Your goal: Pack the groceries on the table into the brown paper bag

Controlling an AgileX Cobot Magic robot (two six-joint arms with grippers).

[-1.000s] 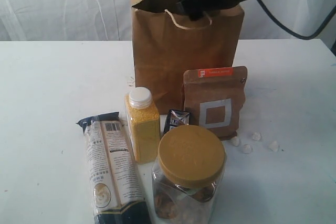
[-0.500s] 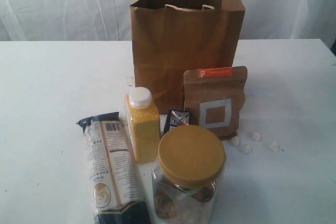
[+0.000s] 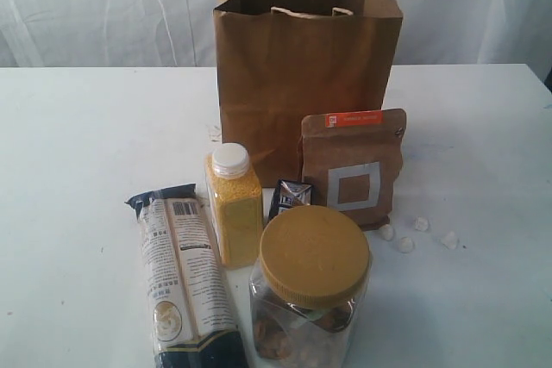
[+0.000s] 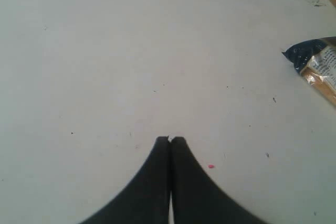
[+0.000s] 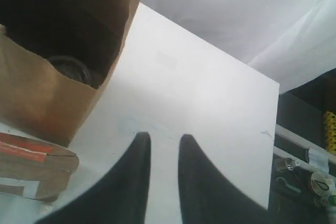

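One brown paper bag (image 3: 306,66) stands at the far middle of the table (image 3: 78,152), with one dark round thing (image 5: 65,66) inside. One brown pouch (image 3: 354,165) leans at its 5 o'clock, one yellow-grain bottle (image 3: 233,204) stands at 7, and one small dark packet (image 3: 289,196) sits between them. Nearest are one yellow-lidded jar (image 3: 315,286) and one long packet (image 3: 181,273) at its 9 o'clock. Four white lumps (image 3: 405,245) lie at the pouch's 4 o'clock. The right gripper (image 5: 164,136), slightly parted, holds nothing; the left gripper (image 4: 170,139), closed tight, likewise.

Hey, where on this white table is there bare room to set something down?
Bare: the white table left of the long cream-black packet, and right of the brown orange-labelled pouch past the small white bits. Crowded: in front of the tall brown paper bag, around the yellow-grain bottle and yellow-lidded clear jar.
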